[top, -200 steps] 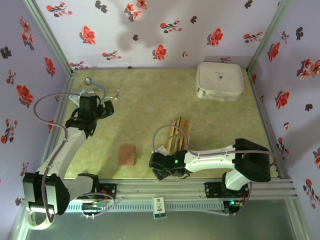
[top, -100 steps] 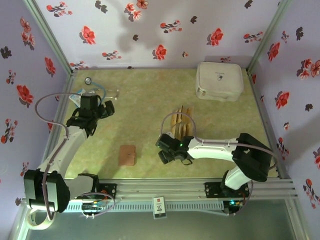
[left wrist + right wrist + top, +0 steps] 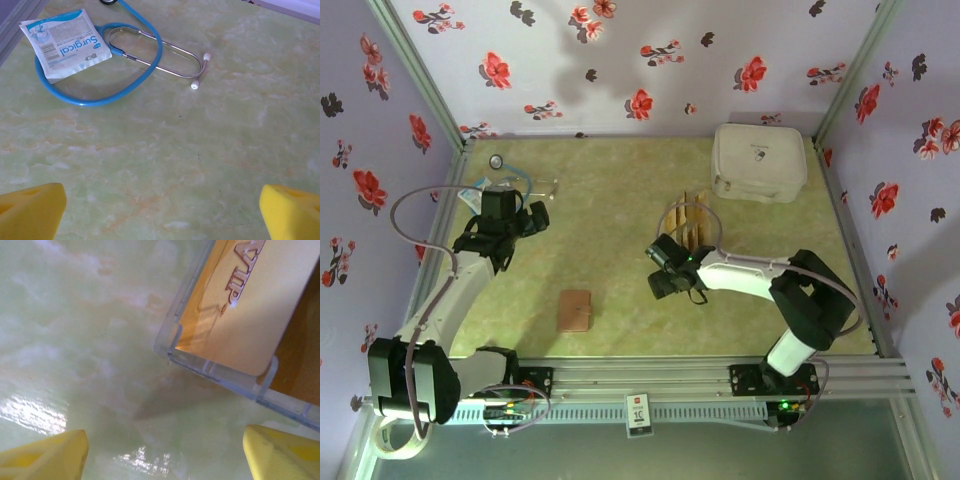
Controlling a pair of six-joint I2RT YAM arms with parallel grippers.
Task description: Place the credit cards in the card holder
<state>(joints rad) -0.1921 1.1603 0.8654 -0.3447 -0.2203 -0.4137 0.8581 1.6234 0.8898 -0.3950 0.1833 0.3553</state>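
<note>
Just short of the clear tray (image 3: 215, 371), your right tool (image 3: 162, 456) hangs open and empty above the worktop (image 3: 610, 200). The cards (image 3: 250, 310) lie in that tray, stacked as far as I can tell. The holder (image 3: 576, 310) sits well apart, towards the left arm. Come in over the tray's rim and pinch one card's edge only. Your left tool (image 3: 160, 212) is spread wide, empty.

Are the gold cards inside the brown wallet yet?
Out. The cards lie in a clear tray beside the right gripper, apart from the wallet.
</note>
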